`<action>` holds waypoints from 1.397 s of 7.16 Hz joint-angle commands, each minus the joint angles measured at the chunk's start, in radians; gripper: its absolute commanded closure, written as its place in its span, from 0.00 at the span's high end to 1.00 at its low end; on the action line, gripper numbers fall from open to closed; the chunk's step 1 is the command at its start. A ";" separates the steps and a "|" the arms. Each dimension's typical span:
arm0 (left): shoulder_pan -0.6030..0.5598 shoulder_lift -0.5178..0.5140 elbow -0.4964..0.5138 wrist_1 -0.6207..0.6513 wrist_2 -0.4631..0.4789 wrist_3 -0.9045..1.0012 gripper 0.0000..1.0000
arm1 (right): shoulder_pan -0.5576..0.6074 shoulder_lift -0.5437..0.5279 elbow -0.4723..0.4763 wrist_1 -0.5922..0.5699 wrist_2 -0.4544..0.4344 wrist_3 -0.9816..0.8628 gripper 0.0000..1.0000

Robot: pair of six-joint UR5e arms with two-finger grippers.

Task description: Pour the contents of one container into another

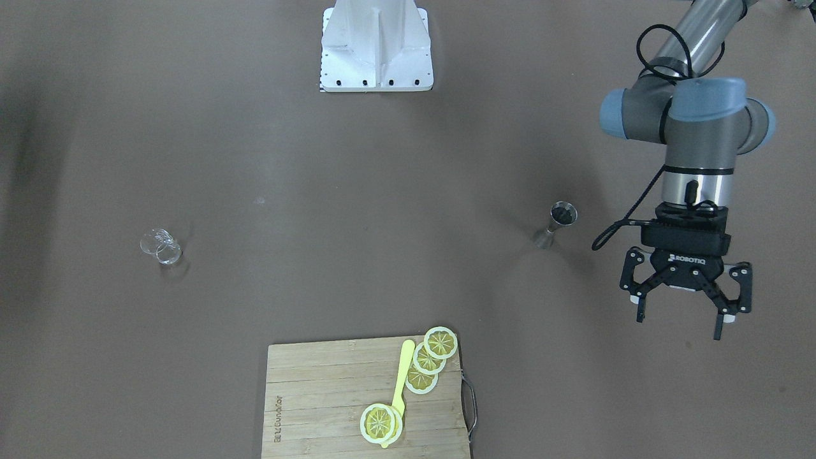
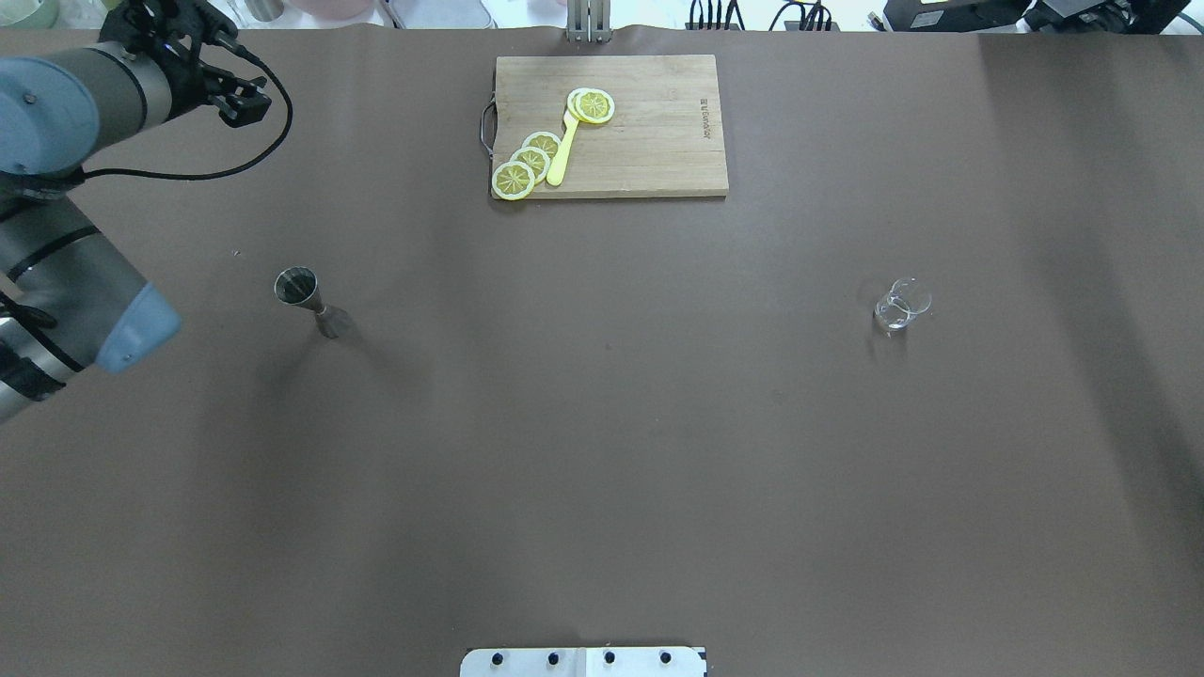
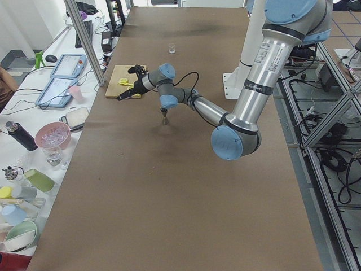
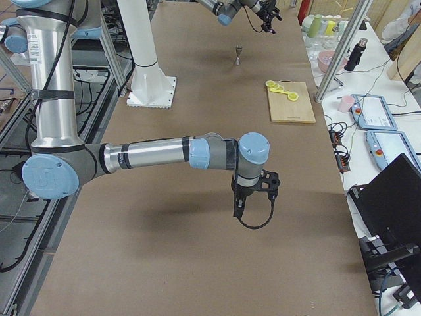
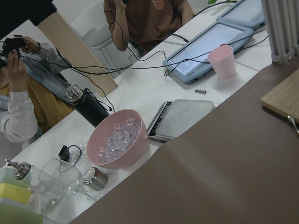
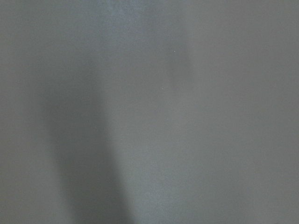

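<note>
So my left claw [image 1: 679,322] hung empty, fingers wide apart, over the far-left of the bench [image 1: 382,191], with the upright jigger [image 1: 560,223] nearer in and to its right, and the glass [image 1: 160,247] way off right.

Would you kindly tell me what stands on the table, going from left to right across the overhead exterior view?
metal jigger → wooden cutting board → small clear glass
</note>
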 commanded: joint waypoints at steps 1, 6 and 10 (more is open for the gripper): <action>-0.202 0.040 0.078 -0.001 -0.341 0.023 0.99 | 0.000 0.000 0.000 0.000 -0.002 0.000 1.00; -0.344 0.083 0.022 0.588 -0.717 0.333 0.99 | 0.000 0.002 -0.003 0.000 -0.003 0.000 1.00; -0.425 0.457 0.020 0.341 -0.911 0.134 0.99 | -0.002 0.002 0.002 0.000 -0.002 0.001 1.00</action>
